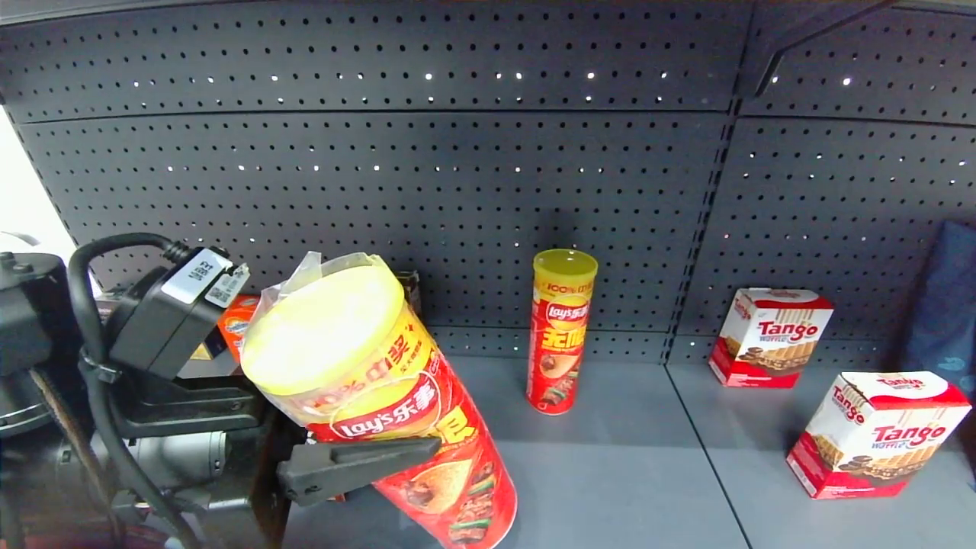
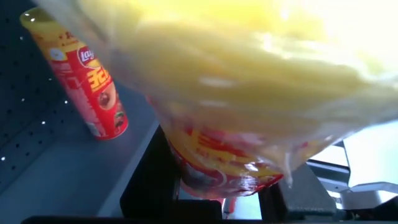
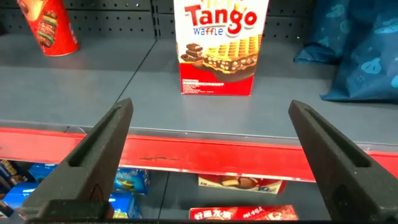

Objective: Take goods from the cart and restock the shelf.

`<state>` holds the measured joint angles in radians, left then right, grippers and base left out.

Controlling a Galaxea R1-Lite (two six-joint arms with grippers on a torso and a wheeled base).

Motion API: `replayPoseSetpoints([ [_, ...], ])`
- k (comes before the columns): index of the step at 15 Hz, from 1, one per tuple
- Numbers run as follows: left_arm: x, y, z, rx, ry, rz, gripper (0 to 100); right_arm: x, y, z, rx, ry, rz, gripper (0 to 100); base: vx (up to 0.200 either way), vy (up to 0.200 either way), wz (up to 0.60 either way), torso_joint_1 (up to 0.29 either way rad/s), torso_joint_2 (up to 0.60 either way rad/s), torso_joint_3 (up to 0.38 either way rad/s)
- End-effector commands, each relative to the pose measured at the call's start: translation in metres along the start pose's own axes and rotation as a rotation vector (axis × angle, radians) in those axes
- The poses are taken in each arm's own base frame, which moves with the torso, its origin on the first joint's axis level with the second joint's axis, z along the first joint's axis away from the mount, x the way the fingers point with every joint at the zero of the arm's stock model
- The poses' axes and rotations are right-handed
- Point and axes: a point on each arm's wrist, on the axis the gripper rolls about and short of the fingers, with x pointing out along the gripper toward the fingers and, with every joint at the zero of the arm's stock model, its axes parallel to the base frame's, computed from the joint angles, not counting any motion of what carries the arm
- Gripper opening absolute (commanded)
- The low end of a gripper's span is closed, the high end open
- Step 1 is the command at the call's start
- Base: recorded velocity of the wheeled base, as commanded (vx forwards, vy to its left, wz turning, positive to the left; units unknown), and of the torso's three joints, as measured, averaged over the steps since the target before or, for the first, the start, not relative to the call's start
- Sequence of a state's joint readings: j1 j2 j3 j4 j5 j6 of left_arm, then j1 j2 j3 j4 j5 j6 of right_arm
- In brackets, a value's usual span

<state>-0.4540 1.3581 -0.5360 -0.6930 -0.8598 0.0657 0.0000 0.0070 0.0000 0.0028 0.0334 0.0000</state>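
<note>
My left end effector (image 1: 381, 457) is clamped across the middle of the chip can (image 1: 358, 358), which I hold tilted at the near left of the shelf (image 1: 610, 457), yellow lid up towards the camera. I judge the can light and stiff, but its thin wall would dent under a hard squeeze, and the glossy wrap looks slippery. Mid-body, below the lid, seems the right hold. The loose clear film at the lid gives no purchase.

One finger (image 1: 358, 465) is plain to see; the other is behind the can. The can's base runs off the picture's edge, so I cannot tell whether it touches the shelf. Up close from the wrist the lid is a yellow blur.

My right end effector (image 3: 208, 168) hangs spread wide and empty before the shelf's red lip.

Farther back stand a second can (image 1: 563, 332), upright, and two wafer boxes (image 1: 877, 435) (image 1: 770, 335). An orange packet (image 1: 236, 324) is half hidden behind my load.
</note>
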Motion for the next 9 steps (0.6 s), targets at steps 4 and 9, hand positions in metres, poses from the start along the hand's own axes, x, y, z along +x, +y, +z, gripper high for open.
replayPoseSetpoints([
  [4,0.0005,0.0013,0.0041,0.012,-0.005,0.075,0,0.0,0.0,0.0,0.002,0.001,0.0,100,0.0,0.0,0.0,0.0,0.0,0.0],
  [9,-0.0045,-0.004,-0.0027,0.001,0.009,0.129,0,0.0,0.0,0.0,0.002,0.001,0.0,100,0.0,0.0,0.0,0.0,0.0,0.0],
])
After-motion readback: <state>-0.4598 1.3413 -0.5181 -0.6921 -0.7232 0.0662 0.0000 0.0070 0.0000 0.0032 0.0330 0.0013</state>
